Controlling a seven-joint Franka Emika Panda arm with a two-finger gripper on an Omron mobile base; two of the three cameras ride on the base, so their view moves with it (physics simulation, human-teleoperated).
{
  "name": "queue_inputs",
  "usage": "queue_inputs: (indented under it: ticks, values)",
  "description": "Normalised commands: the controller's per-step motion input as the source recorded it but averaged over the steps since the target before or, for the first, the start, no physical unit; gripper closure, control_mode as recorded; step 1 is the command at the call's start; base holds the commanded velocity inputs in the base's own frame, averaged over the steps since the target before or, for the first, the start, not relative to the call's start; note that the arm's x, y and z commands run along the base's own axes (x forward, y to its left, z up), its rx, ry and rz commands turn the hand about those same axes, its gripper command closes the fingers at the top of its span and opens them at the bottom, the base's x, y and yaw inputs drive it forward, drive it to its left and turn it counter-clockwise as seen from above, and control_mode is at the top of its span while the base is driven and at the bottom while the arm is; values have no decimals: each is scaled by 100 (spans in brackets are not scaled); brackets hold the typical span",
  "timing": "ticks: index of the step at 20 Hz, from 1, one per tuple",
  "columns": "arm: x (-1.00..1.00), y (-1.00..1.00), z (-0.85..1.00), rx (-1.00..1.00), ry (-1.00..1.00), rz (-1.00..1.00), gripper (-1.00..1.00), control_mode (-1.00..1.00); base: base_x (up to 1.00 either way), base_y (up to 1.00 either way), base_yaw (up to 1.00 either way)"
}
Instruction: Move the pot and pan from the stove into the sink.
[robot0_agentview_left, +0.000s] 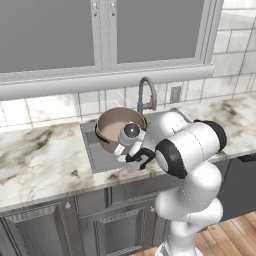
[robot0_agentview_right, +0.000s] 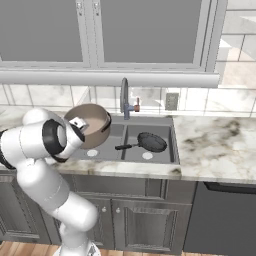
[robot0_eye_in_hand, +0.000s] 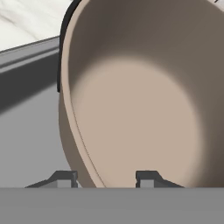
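Over left sink (robot0_agentview_right: 174, 145) basin, gripper (robot0_eye_in_hand: 105, 178) astride pot (robot0_eye_in_hand: 144, 109) rim

A: How many pots?
B: One pot (robot0_agentview_left: 119, 126), tan, tipped over the left basin.
A: Pans?
B: One pan (robot0_agentview_right: 151, 142), dark, in the right basin.
A: Sinks?
B: One sink (robot0_agentview_right: 150, 122) with two basins, and one faucet (robot0_agentview_right: 124, 96) at its far side.
A: Anything else?
B: One wall outlet (robot0_agentview_right: 172, 101), right of the faucet.

I find no legible text, label, brand, number or sign in any view; I read no markings on any item.
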Motion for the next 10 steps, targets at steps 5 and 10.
queue_inputs:
  ticks: [5, 10]
  values:
    - [24, 0, -15, 0, 0, 0, 100, -100, 0, 0, 0]
    - [2, 0, -1, 0, 0, 0, 100, -100, 0, 0, 0]
